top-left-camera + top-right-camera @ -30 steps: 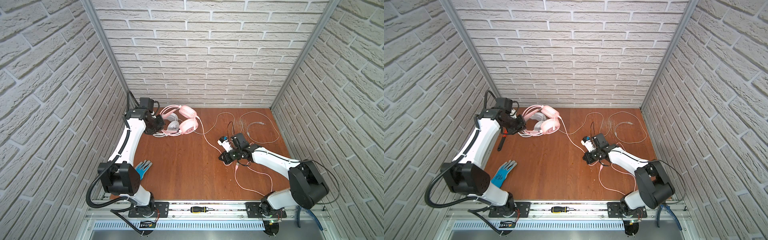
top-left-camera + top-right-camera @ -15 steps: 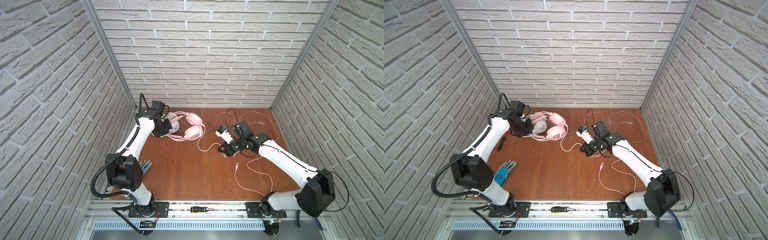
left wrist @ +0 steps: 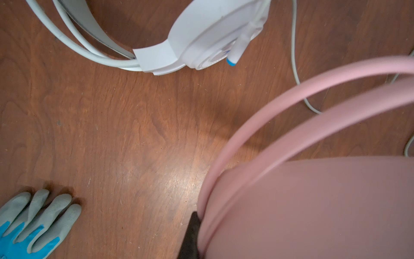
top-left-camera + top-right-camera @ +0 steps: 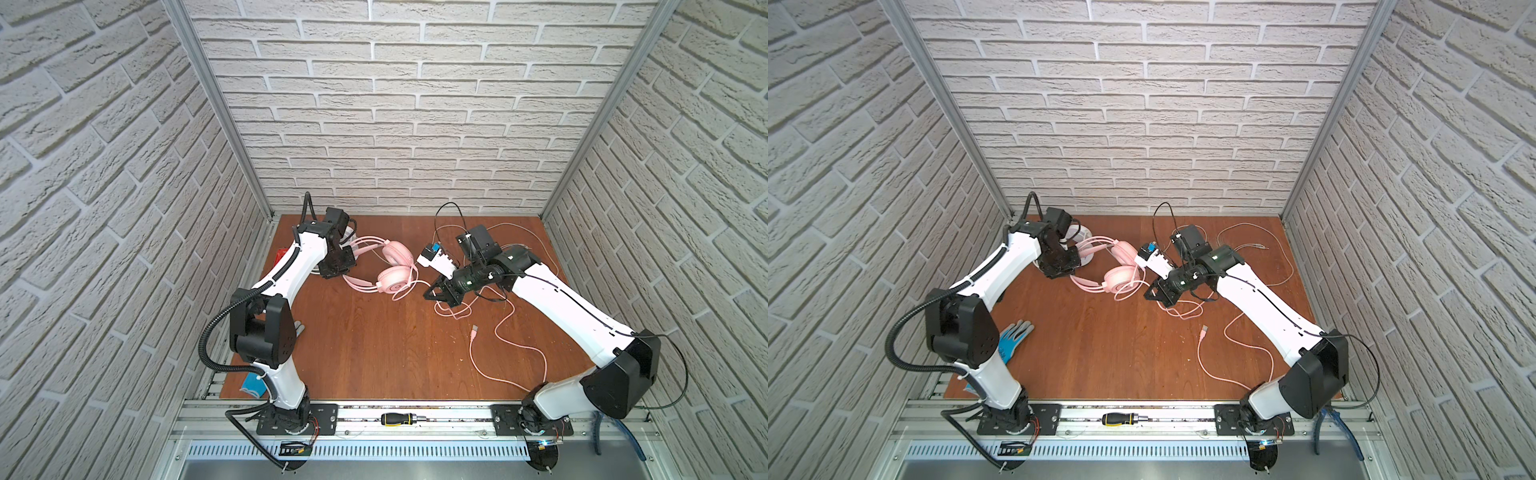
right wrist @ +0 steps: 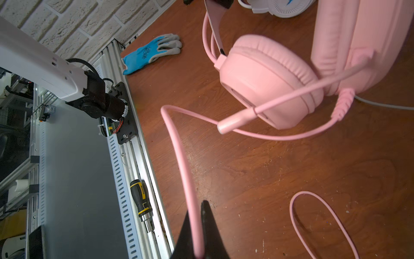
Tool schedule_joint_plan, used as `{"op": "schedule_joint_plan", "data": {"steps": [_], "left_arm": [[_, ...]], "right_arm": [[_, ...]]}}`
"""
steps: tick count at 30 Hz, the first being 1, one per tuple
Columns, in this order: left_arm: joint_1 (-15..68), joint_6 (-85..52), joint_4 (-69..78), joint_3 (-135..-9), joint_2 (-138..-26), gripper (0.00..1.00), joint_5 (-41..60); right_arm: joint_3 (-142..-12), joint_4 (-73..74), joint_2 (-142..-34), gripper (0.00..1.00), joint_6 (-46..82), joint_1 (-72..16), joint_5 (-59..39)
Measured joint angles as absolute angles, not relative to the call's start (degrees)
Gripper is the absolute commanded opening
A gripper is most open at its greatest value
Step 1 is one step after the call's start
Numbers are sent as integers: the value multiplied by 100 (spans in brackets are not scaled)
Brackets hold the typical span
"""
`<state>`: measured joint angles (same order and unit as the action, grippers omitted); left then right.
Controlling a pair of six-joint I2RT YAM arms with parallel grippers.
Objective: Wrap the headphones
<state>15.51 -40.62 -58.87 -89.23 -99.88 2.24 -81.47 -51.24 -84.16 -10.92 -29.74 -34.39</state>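
Note:
The pink headphones (image 4: 392, 281) (image 4: 1121, 278) sit near the back middle of the wooden table, tilted, with the headband towards the left arm. My left gripper (image 4: 338, 272) (image 3: 202, 226) is shut on the pink headband (image 3: 313, 125); only one dark finger (image 3: 192, 235) shows. My right gripper (image 4: 434, 291) (image 5: 197, 213) is shut on the pink cable (image 5: 179, 157), just right of the earcups (image 5: 268, 80). The cable's slack loops over the table to its plug (image 4: 473, 330). The white headphones (image 3: 201, 40) (image 4: 1086, 249) lie behind the left arm, partly hidden.
A blue and grey glove (image 4: 1013, 336) (image 5: 152, 51) lies at the front left. A screwdriver (image 4: 401, 419) (image 5: 141, 199) rests on the front rail. The thin white cable (image 4: 1279, 249) loops at the back right. Brick walls close three sides.
The left gripper has carried the pink headphones right and forward, away from the white ones. The right gripper has moved back and left with the cable, close to the earcups.

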Motion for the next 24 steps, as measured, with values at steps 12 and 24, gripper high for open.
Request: {"op": "schedule_joint_plan", "data": {"steps": [12, 24], "left_arm": [[1671, -3472, -5898, -8785, -9988, 0, 150], [1973, -2939, -5789, -8560, -9970, 0, 204]], "right_arm": [[-8954, -4722, -8764, 5, -729, -2792, -3138], [-9843, -4740, -9594, 6, -314, -2318, -2779]]}}
